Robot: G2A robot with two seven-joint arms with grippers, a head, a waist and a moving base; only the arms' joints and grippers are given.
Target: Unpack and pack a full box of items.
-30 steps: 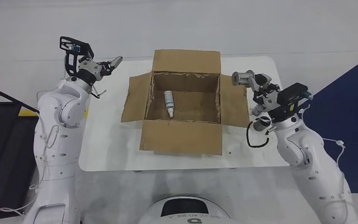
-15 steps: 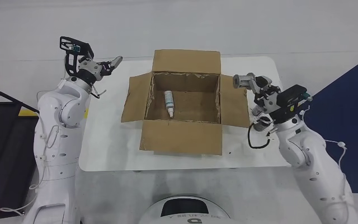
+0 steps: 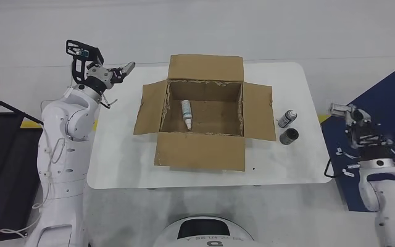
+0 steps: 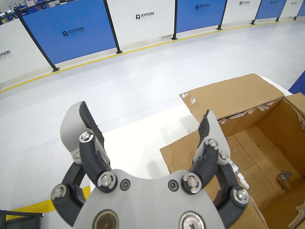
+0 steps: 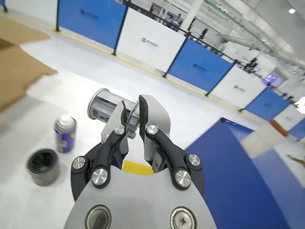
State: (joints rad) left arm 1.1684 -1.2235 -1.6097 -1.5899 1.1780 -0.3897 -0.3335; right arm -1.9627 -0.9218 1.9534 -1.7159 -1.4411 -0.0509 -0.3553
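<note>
An open cardboard box (image 3: 203, 151) sits mid-table with its flaps spread. A white bottle (image 3: 186, 115) lies on the box floor, and the left wrist view shows a small metal piece (image 4: 284, 178) there too. My left gripper (image 3: 126, 68) hangs open and empty off the box's far left corner; its fingers (image 4: 91, 125) stand wide apart. Beyond the table's right edge my right gripper (image 3: 345, 112) is shut on a silver metal cylinder (image 5: 104, 107). A blue-labelled can (image 3: 287, 118) and a dark grey cylinder (image 3: 288, 136) stand upright right of the box.
The white table (image 3: 123, 160) has bare surface left of the box and along its front edge. A dark blue panel (image 3: 370, 99) stands to the right, under my right arm. The box's right flap (image 5: 14, 60) lies close to the can.
My right arm has swung from beside the box out past the table's right edge, carrying the silver cylinder; the can and dark cylinder are now uncovered. The left arm has not moved.
</note>
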